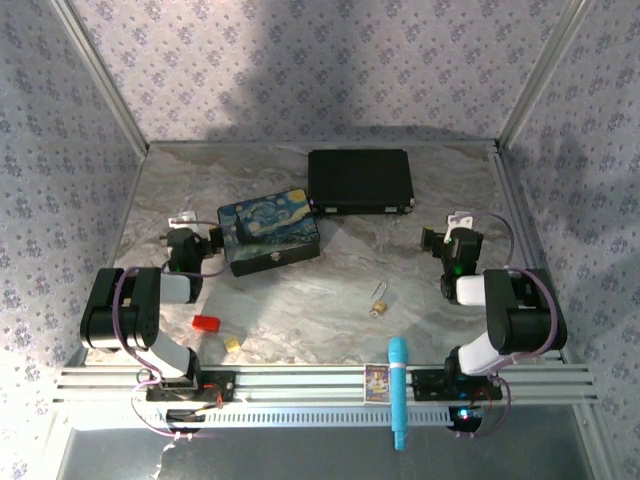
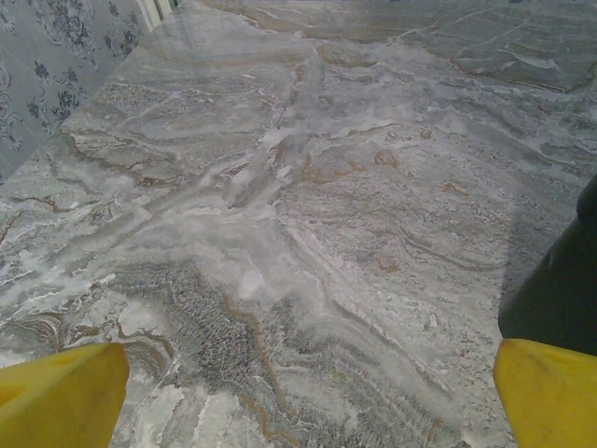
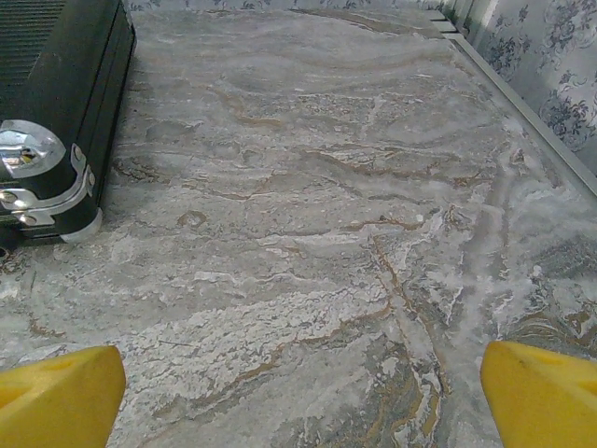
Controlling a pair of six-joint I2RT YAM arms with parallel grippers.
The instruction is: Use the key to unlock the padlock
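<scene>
Two arms poised over marble counter (image 1: 300,330). Left gripper (image 2: 303,383) and right gripper (image 3: 298,387): jaws wide apart, empty. Padlock (image 1: 379,298) lies between them, behind and left of right gripper. Risk: tiny lock skids on slick counter under pinch. Key too small to make out.

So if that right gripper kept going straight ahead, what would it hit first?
Probably only bare table ahead of the right gripper; the black case sits off to the left, though depth is unclear.

- Table (image 1: 300,300): grey marble veined with brown.
- Padlock (image 1: 379,301): brass-gold, silvery shackle.
- Box (image 1: 268,232): blue with yellow swirls.
- Case (image 1: 360,180): black.
- Walls (image 1: 300,60): pale floral print.
</scene>
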